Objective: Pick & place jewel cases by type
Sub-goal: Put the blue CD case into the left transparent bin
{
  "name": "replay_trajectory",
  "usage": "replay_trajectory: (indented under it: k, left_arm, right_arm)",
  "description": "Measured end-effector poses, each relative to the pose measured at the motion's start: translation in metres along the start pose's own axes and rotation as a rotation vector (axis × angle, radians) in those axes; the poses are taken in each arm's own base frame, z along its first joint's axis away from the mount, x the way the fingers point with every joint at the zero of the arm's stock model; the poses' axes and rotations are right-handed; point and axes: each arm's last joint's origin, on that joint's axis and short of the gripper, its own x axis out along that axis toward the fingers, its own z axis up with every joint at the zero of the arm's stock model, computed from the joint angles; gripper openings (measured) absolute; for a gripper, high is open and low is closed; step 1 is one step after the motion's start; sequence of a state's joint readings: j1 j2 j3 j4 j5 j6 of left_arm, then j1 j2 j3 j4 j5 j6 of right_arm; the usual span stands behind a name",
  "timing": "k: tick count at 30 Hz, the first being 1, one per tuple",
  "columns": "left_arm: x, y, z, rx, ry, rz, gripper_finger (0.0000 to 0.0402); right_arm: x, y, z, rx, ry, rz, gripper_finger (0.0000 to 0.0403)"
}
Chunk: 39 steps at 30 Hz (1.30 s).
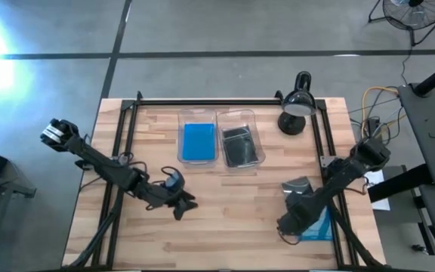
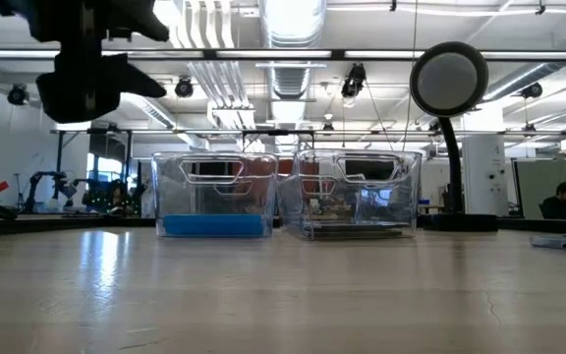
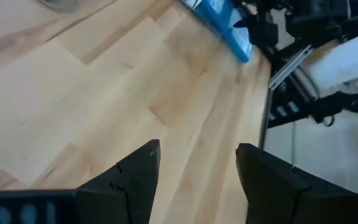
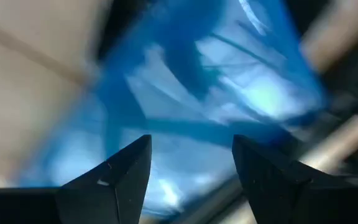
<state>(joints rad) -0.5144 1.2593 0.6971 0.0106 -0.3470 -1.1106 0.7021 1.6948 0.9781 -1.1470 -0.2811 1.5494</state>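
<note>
A blue jewel case (image 1: 321, 226) lies flat at the table's near right corner and fills the right wrist view (image 4: 197, 106). My right gripper (image 1: 289, 224) is open and low over its left part, fingers pointing down. A dark jewel case (image 1: 297, 186) lies flat just beyond it. The left clear bin (image 1: 198, 113) holds blue cases (image 1: 198, 141). The right clear bin (image 1: 236, 114) holds dark cases (image 1: 240, 146). My left gripper (image 1: 181, 205) is open and empty above bare table near the front middle; its fingers (image 3: 135, 180) show over the wood. My right gripper has its open fingers (image 4: 123, 174) over the blue case's face (image 4: 191, 143), coming from above. I cannot tell whether they touch it.
A black desk lamp (image 1: 296, 106) stands at the far right, beside the right bin. A black frame rail (image 1: 202, 101) runs along the table's far edge and down both sides. Bare wood lies between the two arms at the front middle.
</note>
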Motion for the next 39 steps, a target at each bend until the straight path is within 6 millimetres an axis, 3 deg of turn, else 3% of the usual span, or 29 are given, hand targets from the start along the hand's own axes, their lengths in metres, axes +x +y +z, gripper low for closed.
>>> replay_trajectory:
  k: [3, 7, 10, 13, 16, 19, 22, 26, 29, 34, 39]
  left_arm:
    - [0.005, -0.007, 0.001, 0.034, 0.05, 0.045, 0.0193]
    - [0.012, -0.008, -0.002, 0.075, 0.12, 0.138, 0.0193]
    - [0.02, -0.004, -0.009, 0.047, 0.153, 0.174, 0.0193]
    - [0.031, -0.002, -0.016, -0.007, 0.171, 0.178, 0.0193]
    - [0.043, 0.0, -0.021, -0.008, 0.164, 0.191, 0.0193]
    - [0.056, 0.005, -0.017, -0.015, 0.06, 0.266, 0.0193]
    - [0.07, 0.01, -0.009, -0.057, -0.026, 0.324, 0.0193]
    - [0.095, 0.015, -0.001, -0.038, -0.055, 0.33, 0.0193]
    - [0.12, 0.019, 0.001, -0.012, 0.022, 0.272, 0.0193]
    - [0.148, 0.023, -0.007, 0.085, 0.145, 0.275, 0.0193]
    - [0.162, 0.028, -0.015, 0.142, 0.222, 0.275, 0.0193]
  right_arm:
    - [0.008, 0.013, 0.008, 0.033, 0.02, 0.142, 0.0219]
    - [-0.001, 0.038, 0.028, 0.061, -0.102, 0.414, 0.0219]
    - [-0.023, 0.051, 0.051, 0.096, -0.342, 0.59, 0.0219]
    - [-0.051, 0.055, 0.067, 0.124, -0.552, 0.647, 0.0219]
    - [-0.08, 0.056, 0.075, 0.077, -0.597, 0.719, 0.0219]
    - [-0.091, 0.059, 0.076, 0.036, -0.596, 0.733, 0.0219]
    - [-0.097, 0.055, 0.07, 0.128, -0.548, 0.726, 0.0219]
    - [-0.074, 0.05, 0.056, 0.262, -0.455, 0.647, 0.0219]
    - [-0.05, 0.052, 0.056, 0.344, -0.37, 0.7, 0.0219]
    - [-0.02, 0.054, 0.065, 0.463, -0.35, 0.803, 0.0219]
    - [-0.007, 0.056, 0.084, 0.509, -0.35, 0.81, 0.0219]
